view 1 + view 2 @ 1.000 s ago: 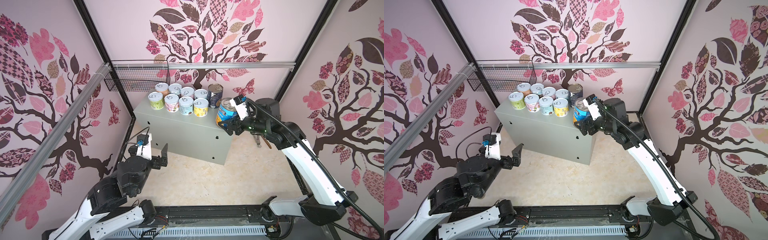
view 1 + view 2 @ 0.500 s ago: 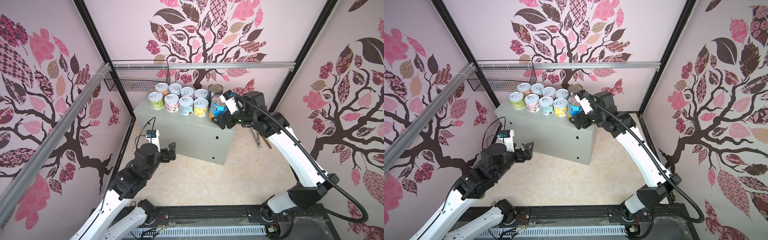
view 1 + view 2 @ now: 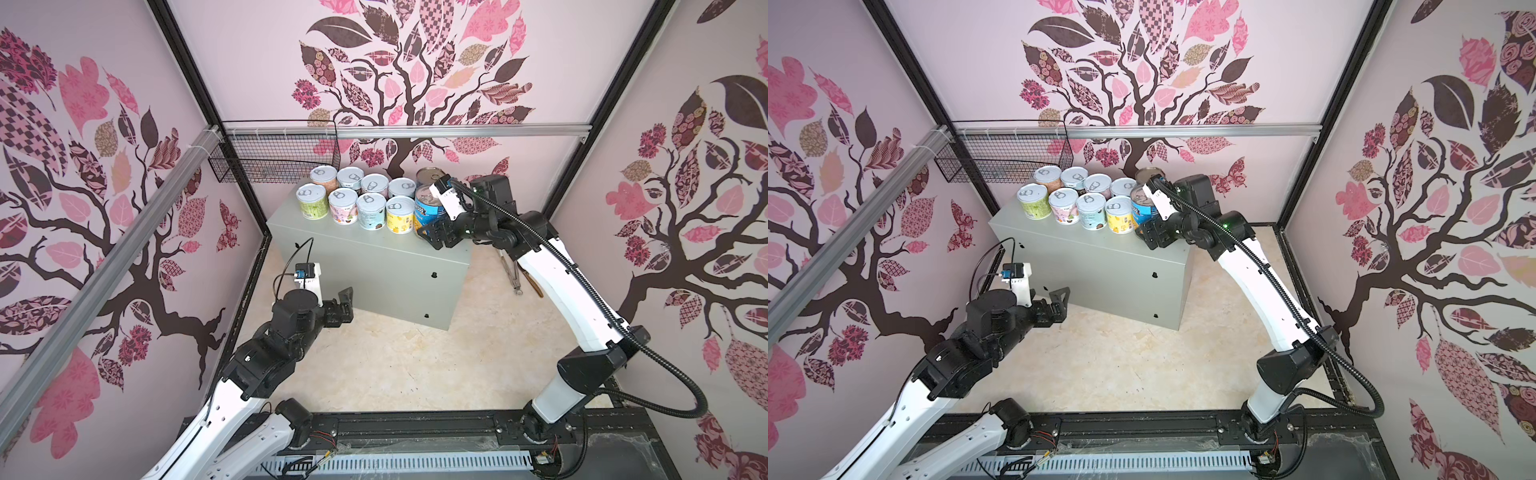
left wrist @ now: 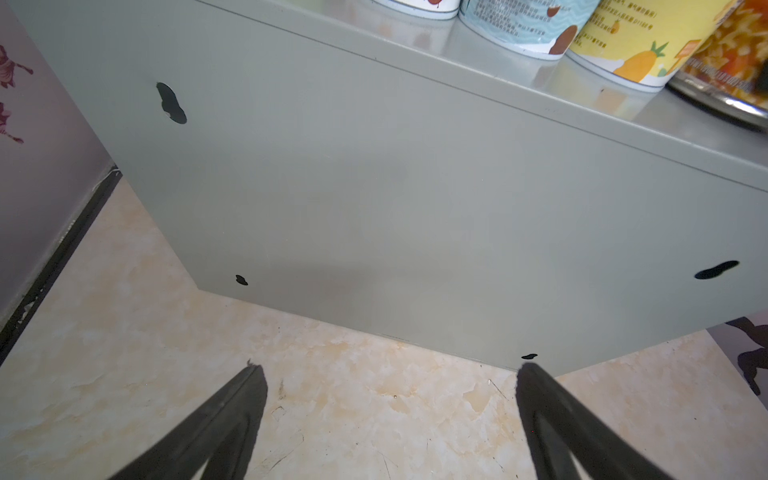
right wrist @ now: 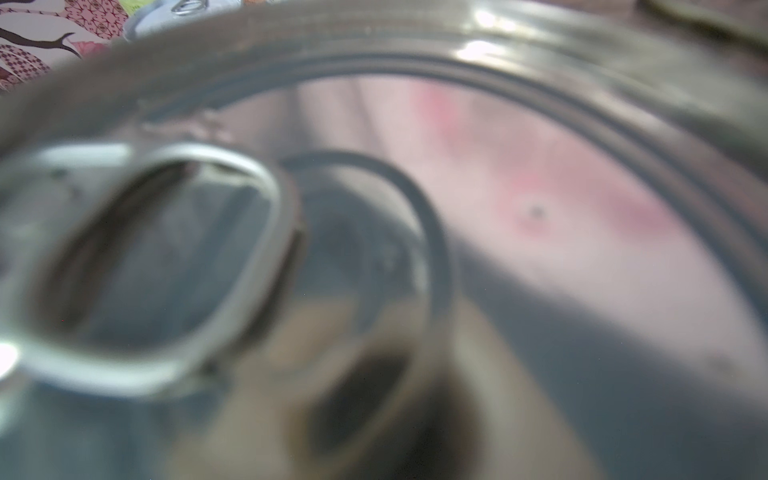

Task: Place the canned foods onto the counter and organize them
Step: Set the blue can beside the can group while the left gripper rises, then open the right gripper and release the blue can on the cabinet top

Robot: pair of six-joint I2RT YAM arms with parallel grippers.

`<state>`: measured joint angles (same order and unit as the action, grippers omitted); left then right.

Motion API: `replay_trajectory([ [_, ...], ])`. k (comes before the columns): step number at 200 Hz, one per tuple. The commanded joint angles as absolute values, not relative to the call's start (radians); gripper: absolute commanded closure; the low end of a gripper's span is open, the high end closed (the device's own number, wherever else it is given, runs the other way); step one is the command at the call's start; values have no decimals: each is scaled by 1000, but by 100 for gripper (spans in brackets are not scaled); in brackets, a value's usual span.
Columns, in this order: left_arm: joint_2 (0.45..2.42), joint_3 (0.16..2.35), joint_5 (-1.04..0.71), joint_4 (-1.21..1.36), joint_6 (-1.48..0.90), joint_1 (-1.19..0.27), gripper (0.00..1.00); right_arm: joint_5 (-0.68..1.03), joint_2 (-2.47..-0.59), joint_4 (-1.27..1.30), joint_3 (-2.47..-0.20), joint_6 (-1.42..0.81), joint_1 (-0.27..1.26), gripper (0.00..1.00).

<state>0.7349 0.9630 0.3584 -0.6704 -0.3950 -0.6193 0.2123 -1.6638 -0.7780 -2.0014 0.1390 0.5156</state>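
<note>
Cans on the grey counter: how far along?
Done: eight short cans in two rows on the counter, dark tall can at back right. In hand: right gripper holds the blue tall can at the front row's end. Remaining: release it. Left gripper open, empty.

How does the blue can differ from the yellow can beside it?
The blue can is taller and wider than the yellow can. The jaws of the right gripper clasp the blue can; the yellow can stands free. Both are upright, lids up, in the counter's front row.
</note>
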Motion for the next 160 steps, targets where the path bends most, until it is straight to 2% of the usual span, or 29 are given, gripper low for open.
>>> replay_trajectory([
  [1,732,934,367,-647,-381,-614,3,206,-1658,-673,-2092,160,513,63],
  [134,726,931,370,-643,-383,-606,3,273,-1713,-653,-2094,132,514,60],
  [160,725,931,367,-643,-384,-604,3,265,-1713,-653,-2088,132,514,53],
])
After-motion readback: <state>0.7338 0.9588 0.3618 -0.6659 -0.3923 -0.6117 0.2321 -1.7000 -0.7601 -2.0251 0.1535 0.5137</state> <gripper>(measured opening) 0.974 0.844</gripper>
